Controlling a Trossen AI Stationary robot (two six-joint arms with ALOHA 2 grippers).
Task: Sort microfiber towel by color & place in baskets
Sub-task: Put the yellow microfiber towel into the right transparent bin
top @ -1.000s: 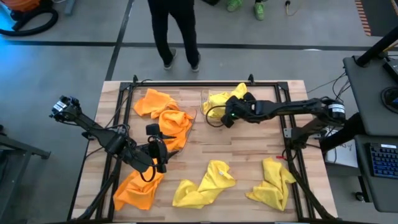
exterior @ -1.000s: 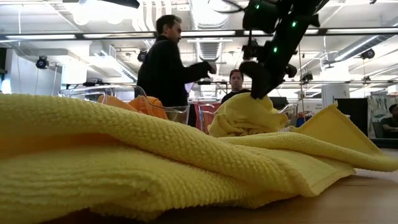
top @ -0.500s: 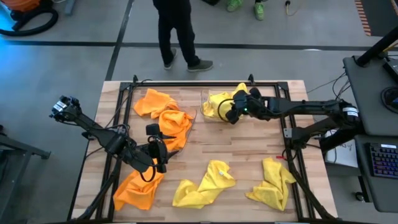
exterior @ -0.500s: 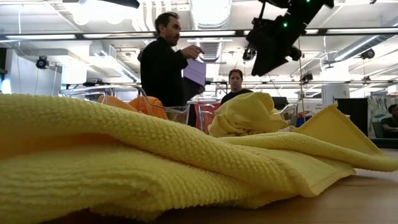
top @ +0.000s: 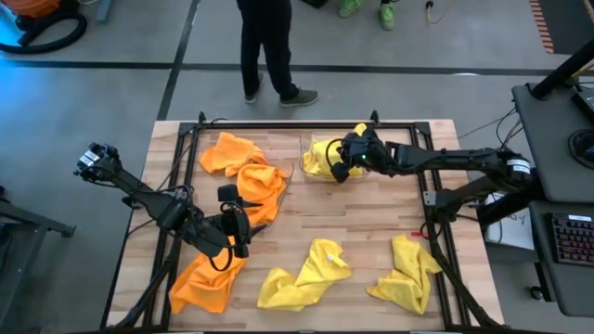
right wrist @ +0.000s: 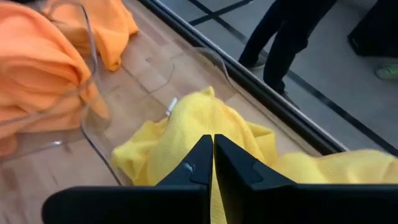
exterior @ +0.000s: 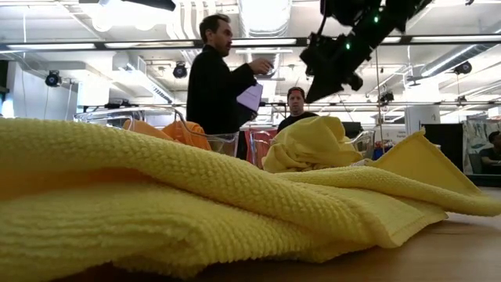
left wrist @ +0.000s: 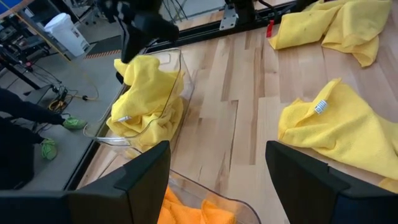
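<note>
Your right gripper (top: 342, 169) hovers over the yellow basket (top: 312, 176) at about 12 o'clock on the table, jaws clenched on nothing; the yellow towel (right wrist: 193, 124) lies heaped inside, one corner draped over the rim. Lift clear before swinging out, so you don't snag that corner or tip the clear wall. Two more yellow towels wait at 6 o'clock (top: 302, 276) and 5 o'clock (top: 408, 271), with bare wood between them and the basket. Your left gripper (top: 234, 227) waits with jaws spread at 8 o'clock beside the orange basket (top: 269, 190), above an orange towel (top: 202, 283). Mind the black frame (top: 427, 199) along the edges.
</note>
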